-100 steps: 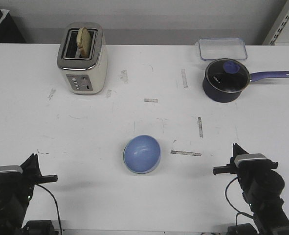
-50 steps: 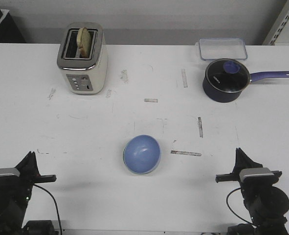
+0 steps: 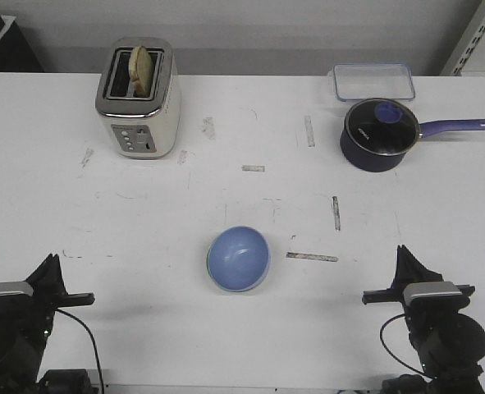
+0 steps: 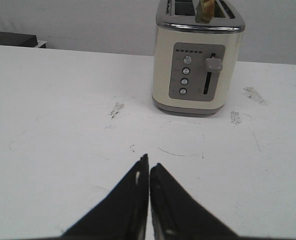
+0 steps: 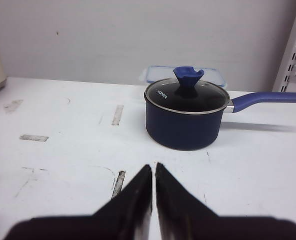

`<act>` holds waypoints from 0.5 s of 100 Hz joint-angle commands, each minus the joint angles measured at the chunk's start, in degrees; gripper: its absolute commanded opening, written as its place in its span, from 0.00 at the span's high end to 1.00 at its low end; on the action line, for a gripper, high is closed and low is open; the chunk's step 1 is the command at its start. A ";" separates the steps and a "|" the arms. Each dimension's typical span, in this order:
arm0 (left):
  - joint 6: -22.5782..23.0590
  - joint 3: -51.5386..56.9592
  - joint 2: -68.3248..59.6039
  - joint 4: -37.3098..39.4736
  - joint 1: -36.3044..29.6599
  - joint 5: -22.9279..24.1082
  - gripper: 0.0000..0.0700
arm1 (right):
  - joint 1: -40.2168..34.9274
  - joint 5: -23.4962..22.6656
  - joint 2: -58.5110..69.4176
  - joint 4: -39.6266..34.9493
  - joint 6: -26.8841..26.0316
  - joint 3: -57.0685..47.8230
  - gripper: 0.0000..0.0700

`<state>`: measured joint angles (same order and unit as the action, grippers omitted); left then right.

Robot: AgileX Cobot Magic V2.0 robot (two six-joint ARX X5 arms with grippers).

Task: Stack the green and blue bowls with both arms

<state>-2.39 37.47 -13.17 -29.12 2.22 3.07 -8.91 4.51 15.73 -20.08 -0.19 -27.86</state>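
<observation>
Black left gripper and right gripper hover at the table's near edge, both pinched closed on nothing. Blue bowl nests in the green bowl between them, bare white tabletop either side

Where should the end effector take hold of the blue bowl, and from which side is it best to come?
Probably the thin rim of the blue bowl, one finger inside and one outside, coming down from above. It sits open side up, nested in a green bowl, with no handle, and its round wall looks too wide to span.
</observation>
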 commanded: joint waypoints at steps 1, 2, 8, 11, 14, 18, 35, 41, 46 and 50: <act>0.61 0.61 0.09 0.76 0.02 0.07 1.00 | -0.02 0.04 0.02 0.79 0.20 -0.31 1.00; 0.61 0.61 0.09 0.79 0.02 0.07 1.00 | -0.02 0.04 0.02 0.79 0.20 -0.31 1.00; 0.63 0.61 0.09 0.79 0.02 0.07 1.00 | -0.02 0.04 0.02 0.79 0.20 -0.31 1.00; 0.63 0.59 0.09 0.83 0.02 0.07 1.00 | -0.02 0.04 0.02 0.79 0.20 -0.31 1.00; 0.63 0.59 0.15 0.83 0.02 0.07 1.00 | -0.02 0.04 0.02 0.79 0.20 -0.31 1.00; 0.59 0.48 0.33 0.96 -0.02 0.07 1.00 | -0.02 0.04 0.02 0.79 0.17 -0.31 1.00; 0.26 -4.20 2.54 6.14 -1.40 0.15 1.00 | -0.02 0.04 0.02 0.79 0.20 -0.31 1.00; 0.24 -7.72 3.87 10.71 -1.60 0.11 1.00 | -0.02 0.04 0.02 0.79 0.17 -0.31 1.00; 0.26 -11.10 5.31 14.49 -1.60 0.09 1.00 | -0.02 0.04 0.02 0.79 0.20 -0.31 1.00; 0.26 -14.01 6.51 17.49 -1.57 0.09 1.00 | -0.02 0.04 0.02 0.79 0.20 -0.31 1.00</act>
<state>-2.42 26.83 -8.14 -16.21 0.60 3.07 -8.91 4.51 15.73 -20.05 -0.19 -27.86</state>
